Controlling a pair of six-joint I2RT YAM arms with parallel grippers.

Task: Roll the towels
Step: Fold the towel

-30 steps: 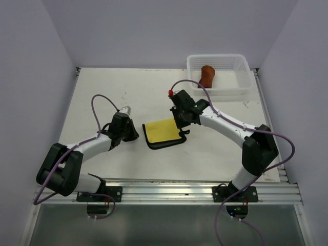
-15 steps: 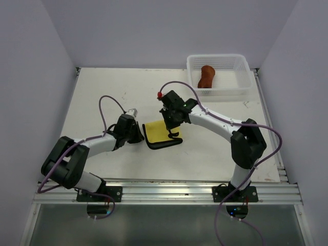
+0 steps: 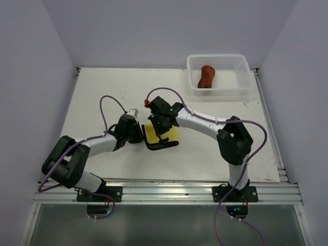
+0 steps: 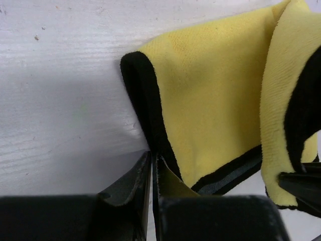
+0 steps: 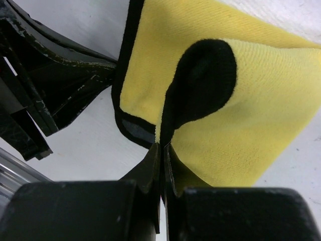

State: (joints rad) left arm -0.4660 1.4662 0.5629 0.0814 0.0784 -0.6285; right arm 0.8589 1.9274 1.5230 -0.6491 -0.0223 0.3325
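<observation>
The yellow towel (image 3: pixel 171 135) with dark edging lies mid-table, its right part folded over to the left. It also shows in the left wrist view (image 4: pixel 210 100) and the right wrist view (image 5: pixel 261 115). My right gripper (image 3: pixel 160 129) is shut on the towel's folded dark edge (image 5: pixel 168 120) and holds it above the flat part. My left gripper (image 3: pixel 139 134) is shut on the towel's left dark edge (image 4: pixel 150 120), low at the table. The rust-brown towel (image 3: pixel 206 76) lies rolled in the white basket (image 3: pixel 241 87).
The white mesh basket stands at the back right of the white table (image 3: pixel 102 92). The left gripper's black body shows in the right wrist view (image 5: pixel 45 85), close to the towel's left edge. A metal rail (image 3: pixel 169 190) runs along the near edge.
My right gripper has moved left across the towel with the towel's edge in it, folding the right part over. My left gripper moved slightly right to the towel's left edge.
</observation>
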